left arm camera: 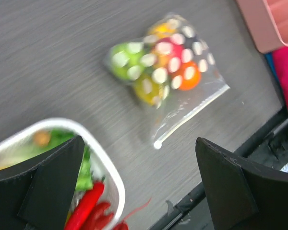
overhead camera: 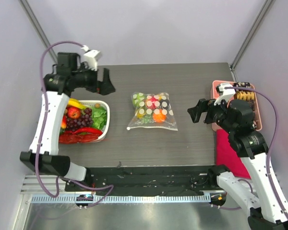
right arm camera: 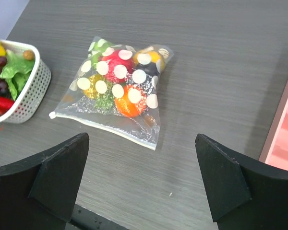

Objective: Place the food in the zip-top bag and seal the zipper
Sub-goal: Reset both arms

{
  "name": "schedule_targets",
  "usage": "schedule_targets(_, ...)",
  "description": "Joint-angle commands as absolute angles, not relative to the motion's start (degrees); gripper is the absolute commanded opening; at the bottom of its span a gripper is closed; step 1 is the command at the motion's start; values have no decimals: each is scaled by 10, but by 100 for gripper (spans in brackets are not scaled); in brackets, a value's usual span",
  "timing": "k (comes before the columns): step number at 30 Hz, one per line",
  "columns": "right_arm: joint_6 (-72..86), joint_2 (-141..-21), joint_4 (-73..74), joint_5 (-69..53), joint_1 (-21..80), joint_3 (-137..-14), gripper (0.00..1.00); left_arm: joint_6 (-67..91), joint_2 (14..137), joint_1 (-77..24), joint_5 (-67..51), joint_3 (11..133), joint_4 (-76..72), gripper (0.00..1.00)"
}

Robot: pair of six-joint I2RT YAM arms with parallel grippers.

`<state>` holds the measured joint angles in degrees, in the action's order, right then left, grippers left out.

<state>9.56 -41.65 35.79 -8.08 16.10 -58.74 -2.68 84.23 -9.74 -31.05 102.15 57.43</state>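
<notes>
The zip-top bag (overhead camera: 152, 111) lies flat mid-table with the food (overhead camera: 158, 115) inside it: green, red, yellow and orange pieces. Its zipper (overhead camera: 151, 128) runs along the near edge, with the white tab (overhead camera: 128, 128) at the left end. The right wrist view shows the bag (right arm camera: 117, 88) and zipper (right arm camera: 105, 128) ahead of my right gripper (right arm camera: 142, 136), which is open and empty. My left gripper (left arm camera: 139, 141) is open and empty too, raised over the basket's far edge with the bag (left arm camera: 161, 67) off to its right. From above, the left gripper (overhead camera: 107, 84) and right gripper (overhead camera: 198, 111) flank the bag, both apart from it.
A white basket (overhead camera: 107, 122) at the left holds more toy food: banana, apple, grapes, lettuce, red chillies. A pink tray (overhead camera: 257, 117) with black and yellow-brown patterned things (overhead camera: 245, 96) stands at the right edge. A red cloth (overhead camera: 228, 148) lies in front of it.
</notes>
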Motion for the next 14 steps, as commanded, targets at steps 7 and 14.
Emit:
schedule_targets(7, 177, -404, 367, -118, 77, -575, 98, -11, 639, -3, -211, 829, 619, 100)
schedule_targets(14, 150, -372, 378, -104, 69, -549, 98, -11, 623, -2, -187, 794, 622, 100)
